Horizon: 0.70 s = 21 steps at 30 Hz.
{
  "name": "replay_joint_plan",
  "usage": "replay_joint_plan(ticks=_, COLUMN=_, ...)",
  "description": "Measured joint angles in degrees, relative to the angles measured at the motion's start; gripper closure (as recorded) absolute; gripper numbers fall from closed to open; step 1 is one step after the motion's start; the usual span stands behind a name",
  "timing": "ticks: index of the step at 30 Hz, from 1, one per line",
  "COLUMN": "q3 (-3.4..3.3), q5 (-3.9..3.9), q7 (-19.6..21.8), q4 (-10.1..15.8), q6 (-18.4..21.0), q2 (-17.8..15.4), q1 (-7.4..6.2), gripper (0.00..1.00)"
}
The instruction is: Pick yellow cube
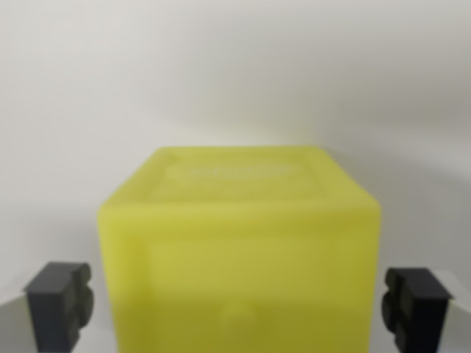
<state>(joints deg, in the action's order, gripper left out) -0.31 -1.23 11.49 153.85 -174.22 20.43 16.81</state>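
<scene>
Two fingers (60, 303) of hand (239, 305) flanking yellow cube (239, 250), gaps both sides

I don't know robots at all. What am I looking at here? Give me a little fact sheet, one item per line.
view: camera on the robot's wrist, close up and blurry
main object: yellow cube, filling the lower middle
gripper: open, with the cube between its fingers
fingers: one dark pad at the wrist view's left, another at its right
contact: a small gap shows on each side; pads not touching the cube
surface: plain pale table, nothing else in sight
</scene>
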Motion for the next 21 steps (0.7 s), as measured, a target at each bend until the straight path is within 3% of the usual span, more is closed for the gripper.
replay_joint_plan(ticks=14, q3=-0.04, q5=-0.25, q7=-0.3, q4=-0.4, q6=-0.8, q2=1.2, q1=-0.08, gripper=0.00)
replay_joint_plan(ticks=15, q3=-0.06, q5=-0.33, q7=-0.4, q4=-0.4, q6=-0.8, q2=1.2, q1=-0.11, gripper=1.00)
replay_joint_plan(ticks=21, q3=-0.12, q5=-0.32, q7=-0.3, q4=-0.1, q6=0.0, q2=0.1, q1=-0.17, gripper=1.00)
